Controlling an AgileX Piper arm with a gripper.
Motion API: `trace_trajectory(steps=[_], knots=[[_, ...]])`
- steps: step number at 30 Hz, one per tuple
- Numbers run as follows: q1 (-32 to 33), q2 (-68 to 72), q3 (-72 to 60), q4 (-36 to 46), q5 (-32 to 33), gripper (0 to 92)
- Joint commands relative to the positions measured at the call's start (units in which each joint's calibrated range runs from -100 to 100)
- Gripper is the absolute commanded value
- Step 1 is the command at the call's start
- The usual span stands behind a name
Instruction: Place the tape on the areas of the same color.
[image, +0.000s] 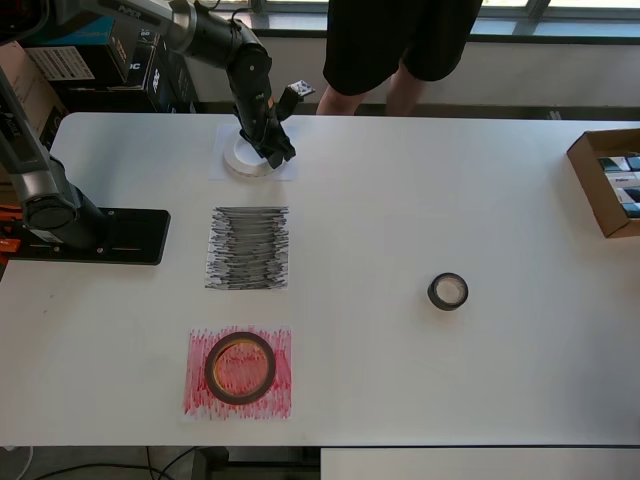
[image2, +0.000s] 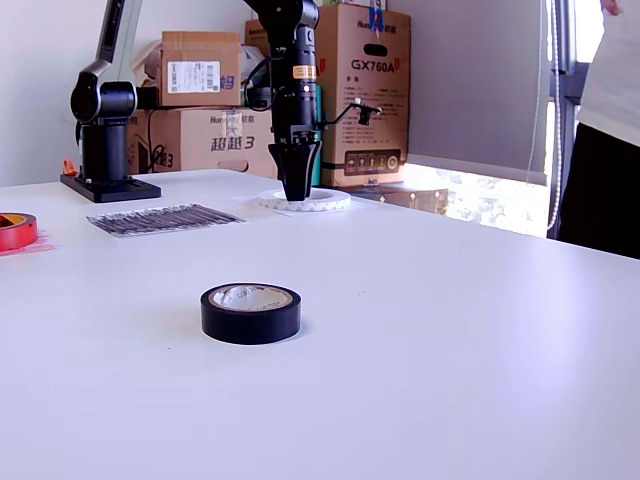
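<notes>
Red tape roll (image: 240, 367) sat on the red-scribbled sheet (image: 238, 373); white roll (image: 247, 158) lay on the white sheet (image: 256, 160), tool (image: 277, 155) at its rim, grip state unclear. Black roll (image: 448, 291) remained on bare counter (image: 420, 200), well right of the black-scribbled sheet (image: 248, 248) in overhead view.

I see a white table (image: 420, 200). White tape (image: 245, 160) sits on a plain white sheet (image: 222, 170), hard to tell apart. The black sheet (image: 248, 249) is dense black scribble lines on white. The red sheet (image: 237, 372) is red scribble, and the red tape (image: 240, 367) on it is reddish-brown with a darker rim. The black tape (image2: 250, 312) is glossy black with a pale inside. My arm and gripper (image2: 297, 192) are black. A brown box (image: 606, 180) holds bluish items.
</notes>
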Motion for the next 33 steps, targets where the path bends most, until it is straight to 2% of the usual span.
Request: trace_trajectory(steps=[1, 10, 15, 19, 24, 33], knots=[[-0.18, -0.58, 0.51, 0.67, -0.19, 46.3], [-0.18, -1.79, -0.22, 1.01, -0.19, 46.3], [-1.29, -9.28, -0.58, 1.60, 0.30, 46.3], [-5.15, -16.39, -3.31, 5.25, 0.96, 46.3], [-11.78, -21.25, -11.12, 11.02, 5.38, 46.3], [-26.07, -20.60, -31.39, 26.72, 12.91, 46.3]])
